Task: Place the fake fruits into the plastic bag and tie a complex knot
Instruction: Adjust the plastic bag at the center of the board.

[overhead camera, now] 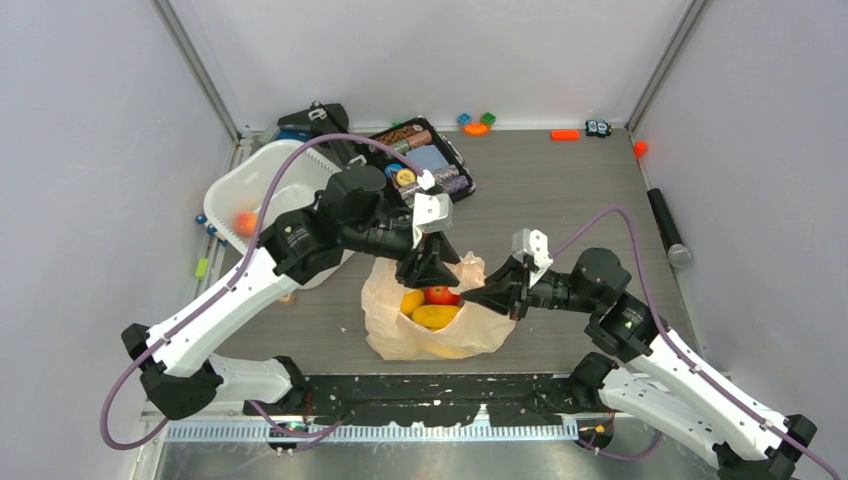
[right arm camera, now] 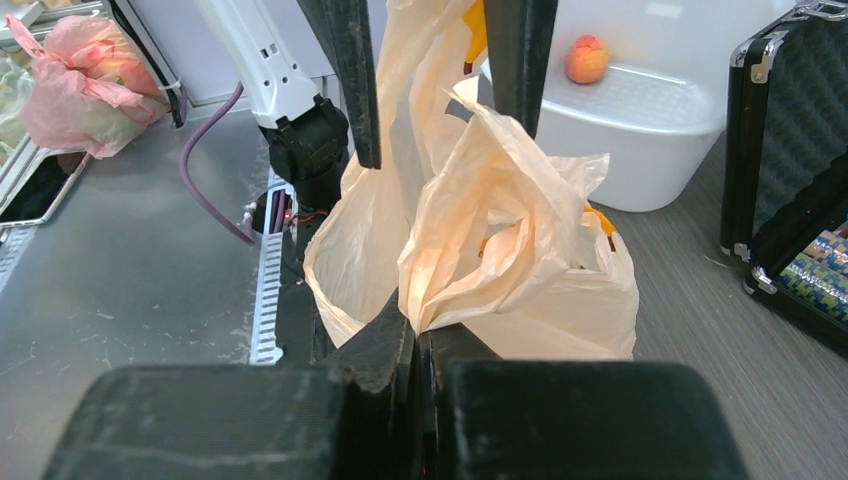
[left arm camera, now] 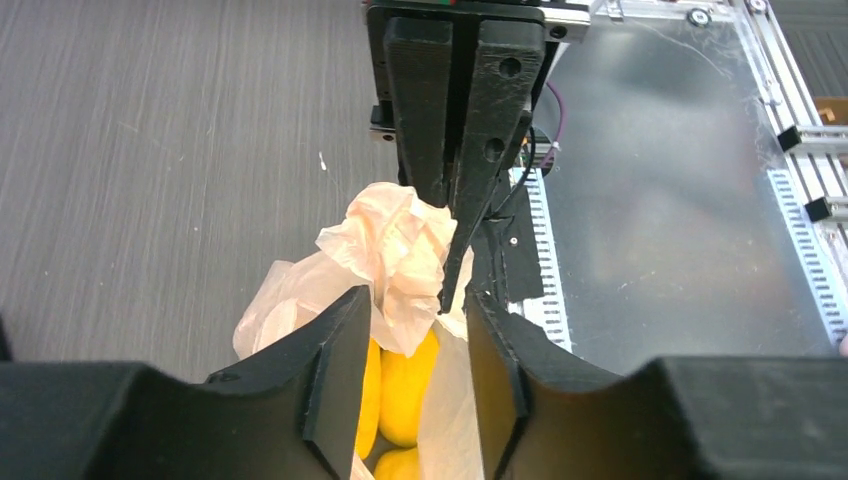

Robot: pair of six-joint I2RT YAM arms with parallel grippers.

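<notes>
Count log, one moment.

- Desk [overhead camera: 560,200]: 1.
- Arms: 2.
- Pincers: 2, the left pincer [overhead camera: 437,272] and the right pincer [overhead camera: 492,296].
- Peach bag [overhead camera: 390,322]: 1.
- Pink bag [right arm camera: 80,80]: 1, right wrist view only.
- Red apple [overhead camera: 441,294]: 1.
- Yellow fruits [overhead camera: 435,317]: 3 showing in the left wrist view; any more are hidden by film, so no full count.
- Orange fruit [overhead camera: 244,221]: 1.
- White tub [overhead camera: 255,180]: 1.
- Black case [right arm camera: 790,130]: 1.
- Blue block [overhead camera: 464,118]: 1.
- Green block [overhead camera: 487,118]: 1.
- Orange blocks [overhead camera: 565,135]: 2.
- Toy car [overhead camera: 598,127]: 1.
- Black cylinder [overhead camera: 668,230]: 1.
- Purple cables [overhead camera: 290,160]: 2.
</notes>
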